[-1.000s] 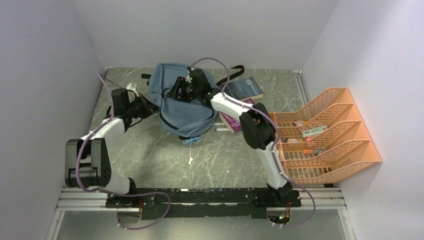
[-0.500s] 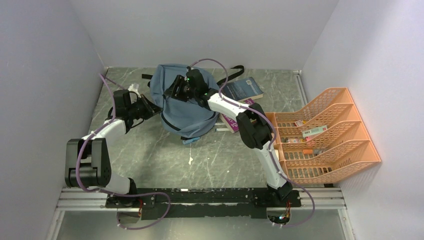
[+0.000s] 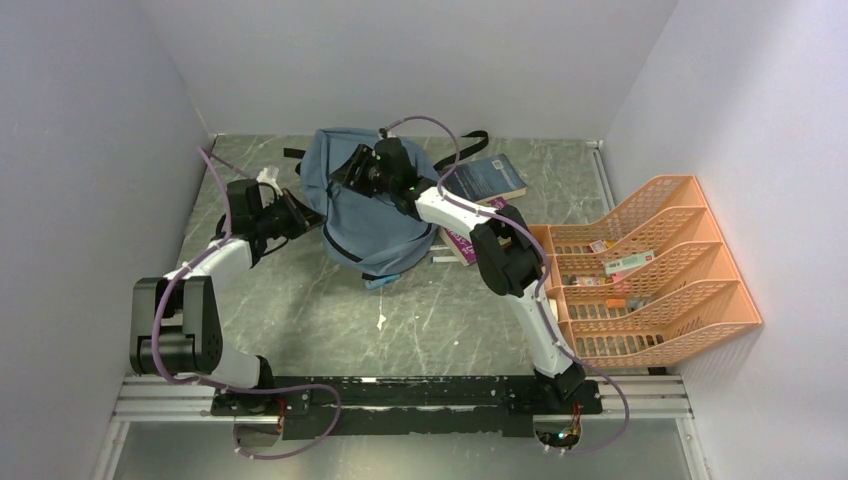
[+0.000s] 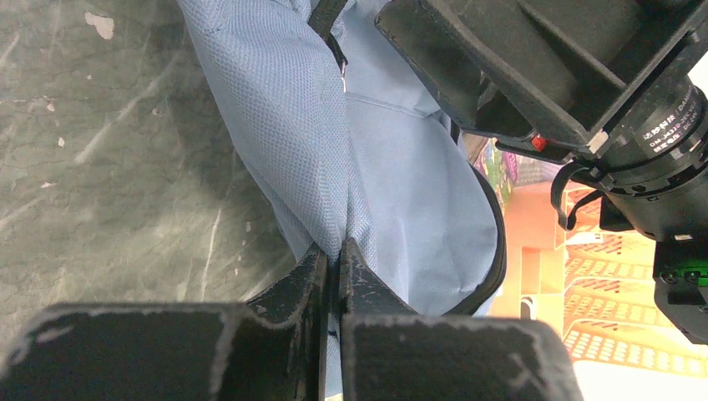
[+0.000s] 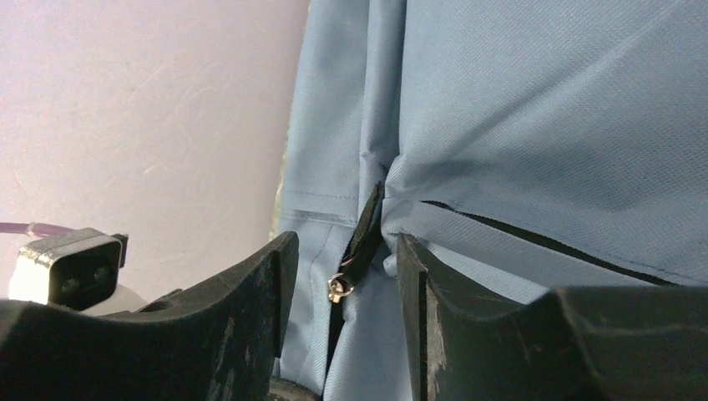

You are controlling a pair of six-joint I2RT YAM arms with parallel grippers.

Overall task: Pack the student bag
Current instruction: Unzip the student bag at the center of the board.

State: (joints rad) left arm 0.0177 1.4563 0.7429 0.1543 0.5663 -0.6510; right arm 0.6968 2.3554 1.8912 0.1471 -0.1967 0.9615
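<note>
The bag (image 3: 375, 215) lies on the counter (image 3: 330, 310) at the far middle, close to the back wall. Its black straps stick out at the far side.

The left end effector (image 4: 334, 251) is clenched on a fold of the bag's fabric at the bag's left edge. The cloth is pinched between the two fingers and is pulled up from the counter there.

The right end effector (image 5: 346, 242) is over the upper part of the bag and is released. Its fingers stand apart, with a black zipper pull (image 5: 364, 230) between them and a gap on the left side of it.

Two books (image 3: 488, 178) lie just to the right of the bag. An orange rack (image 3: 650, 270) stands at the right wall, well apart from the bag.
</note>
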